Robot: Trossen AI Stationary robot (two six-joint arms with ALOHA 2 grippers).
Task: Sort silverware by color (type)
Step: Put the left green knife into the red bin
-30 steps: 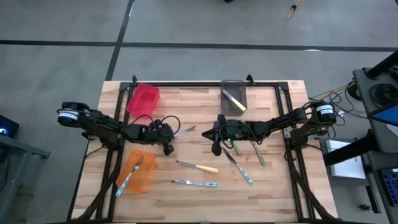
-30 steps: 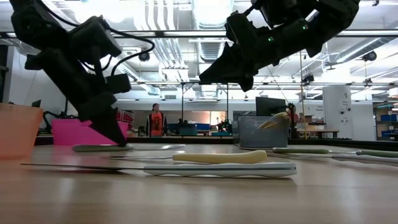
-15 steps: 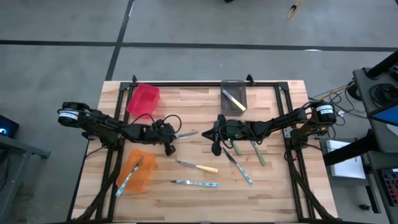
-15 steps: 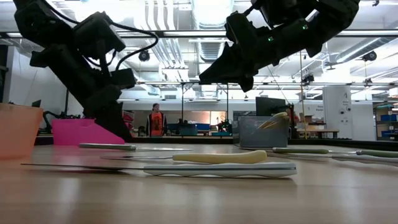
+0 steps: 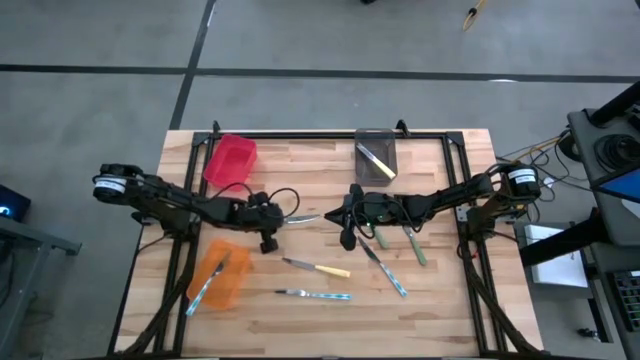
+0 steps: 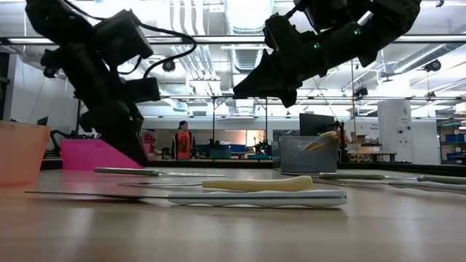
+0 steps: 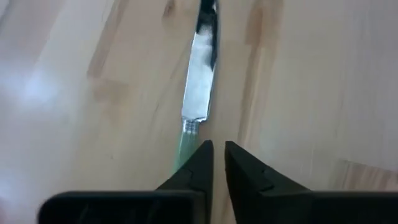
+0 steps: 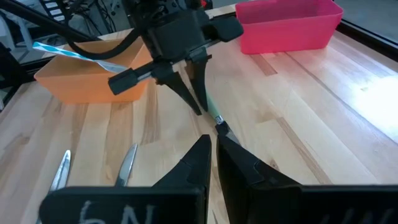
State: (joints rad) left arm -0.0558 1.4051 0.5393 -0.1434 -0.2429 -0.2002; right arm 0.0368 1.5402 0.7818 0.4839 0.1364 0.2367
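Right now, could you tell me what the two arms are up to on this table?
They are sorting knives by handle colour. The left gripper hangs just over the handle of a green-handled knife lying mid-table, fingers nearly together, nothing held. The right gripper waits shut beside it. The orange bin holds a blue-handled knife, the grey bin a yellow-handled one; the red bin looks empty. Five more knives lie loose.

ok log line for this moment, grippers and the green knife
left gripper: over green-handled knife, jaws slightly apart, knife flat on table | right gripper: shut, empty, mid-table | green knife unsorted
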